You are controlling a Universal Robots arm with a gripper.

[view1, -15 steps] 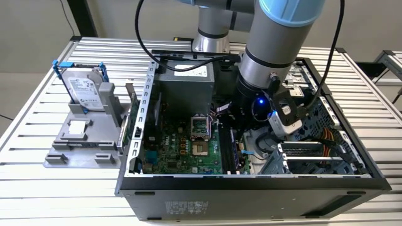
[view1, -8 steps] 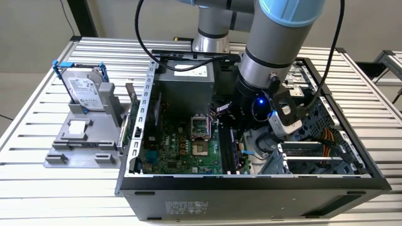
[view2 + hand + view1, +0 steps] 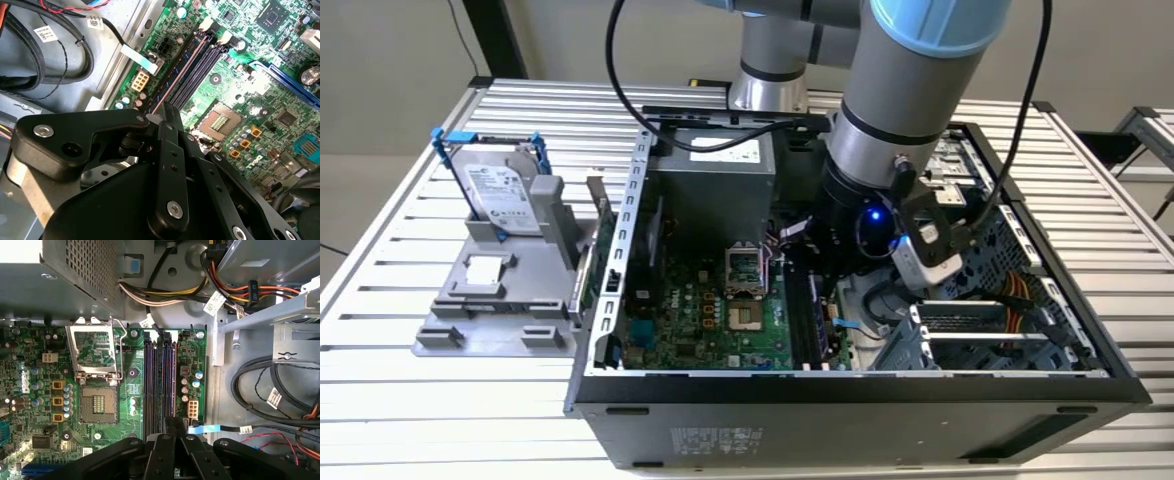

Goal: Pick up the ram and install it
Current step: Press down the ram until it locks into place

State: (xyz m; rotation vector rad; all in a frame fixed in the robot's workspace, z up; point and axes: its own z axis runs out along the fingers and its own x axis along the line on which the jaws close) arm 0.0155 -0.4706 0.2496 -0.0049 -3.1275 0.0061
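My gripper (image 3: 156, 119) reaches down inside the open computer case (image 3: 854, 385), over the memory slots (image 3: 152, 377) beside the CPU socket (image 3: 97, 402). Its black fingers are shut on the ram (image 3: 175, 77), a thin dark stick seen edge-on. The stick lies along the slot at the motherboard's edge, next to the bare metal wall of the case. In the first wrist view the ram (image 3: 171, 380) runs away from the gripper (image 3: 170, 426) between the slot's end clips. How deep the stick sits in the slot is hidden. In the exterior view the arm's wrist (image 3: 881, 230) covers the fingers.
A silver hard drive in a blue frame (image 3: 500, 185) stands on a grey fixture (image 3: 487, 300) at the exterior view's left. The power supply (image 3: 714, 185) is behind the motherboard. Cable bundles (image 3: 280, 390) and a metal drive cage (image 3: 987, 330) crowd the other side of the slots.
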